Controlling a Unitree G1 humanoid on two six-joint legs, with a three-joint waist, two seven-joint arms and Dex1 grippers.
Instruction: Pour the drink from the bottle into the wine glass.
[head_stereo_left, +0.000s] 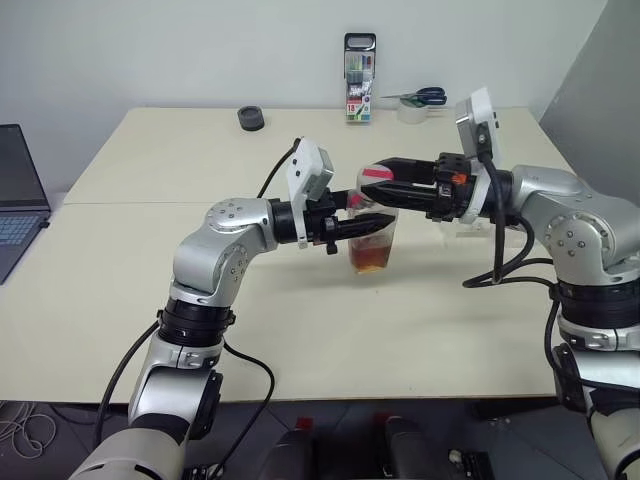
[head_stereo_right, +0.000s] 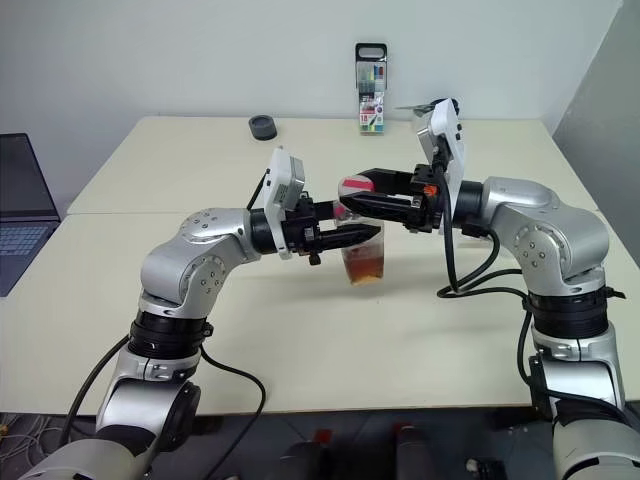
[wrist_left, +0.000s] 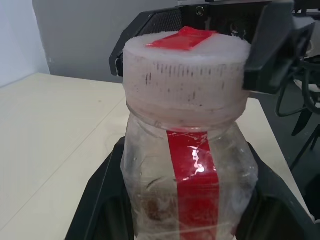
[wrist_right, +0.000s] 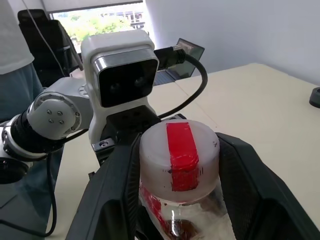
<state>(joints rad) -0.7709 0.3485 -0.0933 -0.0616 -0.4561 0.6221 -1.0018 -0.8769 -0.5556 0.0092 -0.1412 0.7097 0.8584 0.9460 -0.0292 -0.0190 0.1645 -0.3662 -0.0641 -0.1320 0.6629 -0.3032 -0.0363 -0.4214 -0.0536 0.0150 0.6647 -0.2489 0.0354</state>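
The bottle (head_stereo_left: 373, 243) stands upright over the middle of the table, clear plastic with a red label strip (wrist_left: 192, 185). The amber drink (head_stereo_right: 366, 268) fills its lower part. My left gripper (head_stereo_left: 376, 226) comes in from the left and is shut on the bottle's body. From the right, my right gripper (head_stereo_left: 376, 183) is opening around the cap (wrist_right: 180, 150), a whitish cap with a red strip across it, one finger on each side. The wine glass is hidden.
A black-framed marker pack (head_stereo_left: 359, 78) stands at the far edge of the table (head_stereo_left: 200, 300), with scissors (head_stereo_left: 420, 97) and a tape roll (head_stereo_left: 410, 112) to its right. A small black round object (head_stereo_left: 251, 118) lies at far left. A laptop (head_stereo_left: 15, 200) sits beyond the left edge.
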